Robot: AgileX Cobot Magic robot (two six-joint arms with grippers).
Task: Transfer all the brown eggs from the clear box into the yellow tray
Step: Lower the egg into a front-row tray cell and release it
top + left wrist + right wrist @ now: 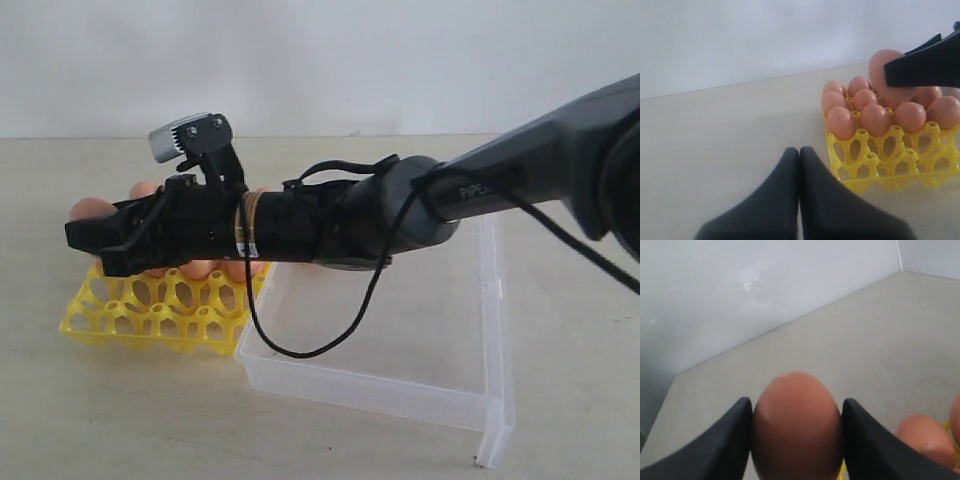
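The right gripper [90, 238] is clamped on one brown egg [797, 425], with one finger on each side of the egg and touching it. This egg hangs in the air above the yellow tray [150, 312], over the other brown eggs [875, 119] that already sit in the tray cups, and it does not touch them. The eggs in the tray stand in the rows on the side far from the left gripper [799, 156]; the cups of the row near this gripper show only their yellow grid. The left gripper has its two fingers pressed together with nothing between them, and it stays well above the bench [120, 425], apart from the tray. The clear box [400, 392] lies on the bench just beside the tray, on the side from which the right arm reaches; if its corner touches the tray, the pictures cannot tell
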